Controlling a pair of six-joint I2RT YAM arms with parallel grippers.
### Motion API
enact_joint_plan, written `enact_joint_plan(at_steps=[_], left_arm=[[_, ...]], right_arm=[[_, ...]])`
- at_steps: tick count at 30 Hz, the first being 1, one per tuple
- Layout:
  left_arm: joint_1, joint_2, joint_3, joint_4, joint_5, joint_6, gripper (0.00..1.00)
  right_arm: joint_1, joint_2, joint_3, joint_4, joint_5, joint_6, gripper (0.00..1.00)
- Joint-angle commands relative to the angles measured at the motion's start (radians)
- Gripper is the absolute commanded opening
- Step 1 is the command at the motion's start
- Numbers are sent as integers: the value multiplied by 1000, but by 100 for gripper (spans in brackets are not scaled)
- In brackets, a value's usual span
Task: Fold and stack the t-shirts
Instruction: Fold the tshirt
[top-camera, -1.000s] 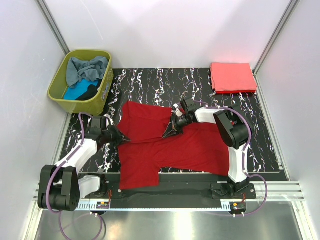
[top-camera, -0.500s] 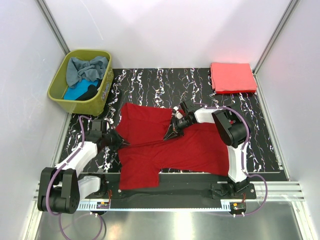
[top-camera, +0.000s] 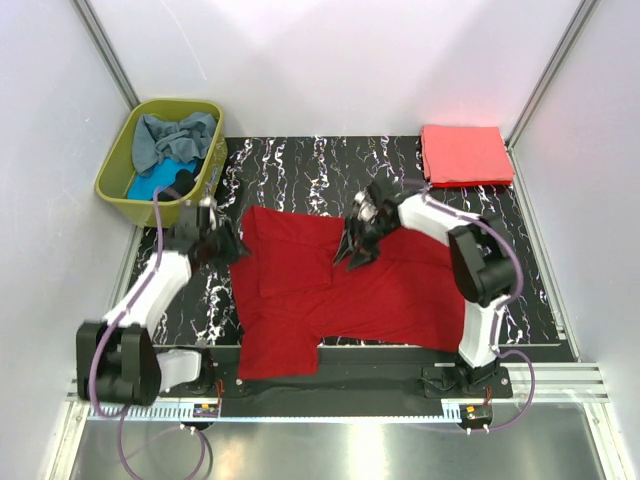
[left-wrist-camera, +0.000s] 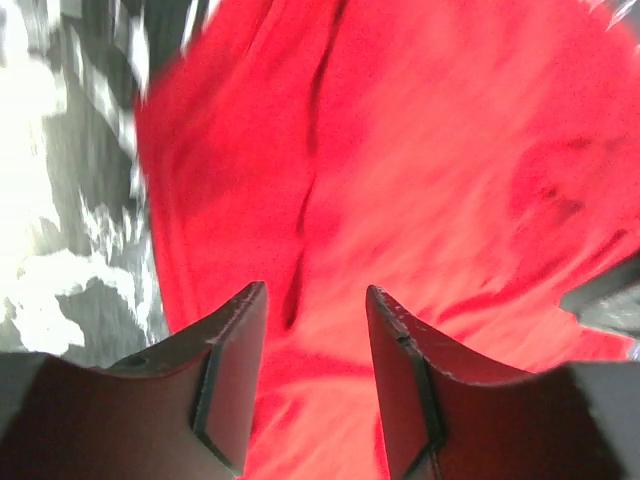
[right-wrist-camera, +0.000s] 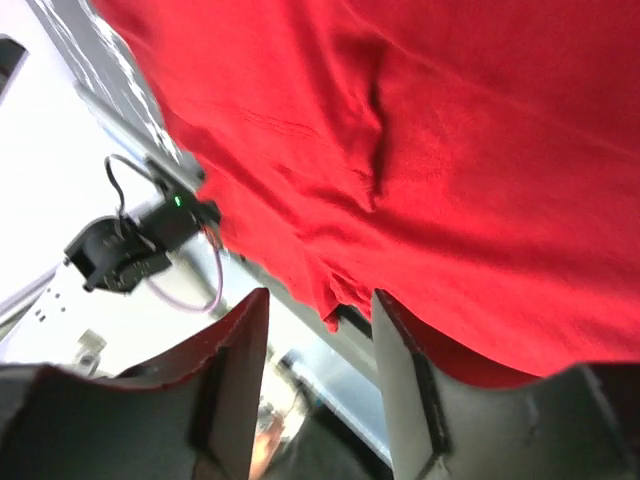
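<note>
Dark red t-shirt (top-camera: 350, 300) flat mid-table, ready to fold. Left gripper (top-camera: 226, 246) at its left edge, right gripper (top-camera: 348, 257) over its middle, both released. Folded coral-pink t-shirt (top-camera: 465, 155) far right: likely stack base.

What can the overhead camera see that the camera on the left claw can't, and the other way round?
Only the overhead view shows the olive-green basket holding crumpled shirts, the folded coral-pink shirt at the far right corner, the right claw, and the whole outline of the dark red shirt.

Only the left wrist view gives a close look at the left claw, with its two fingers apart above the cloth, and at the creases just ahead of them.

Both show the dark red shirt and the black marbled table.
</note>
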Motion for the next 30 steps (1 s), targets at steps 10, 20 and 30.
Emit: enact_joint_plan(at_steps=[10,20,30], left_arm=[[-27,603,570,42,-128,106,54],[-27,854,774,12,-182,95,50],[-21,985,920,-34,-217,89,37]], right_arm=[[-436,-144,171,-263,365,-120,59],[-622,-32,191,-235,503,-146,35],[-667,68,194,-113,582,-139,26]])
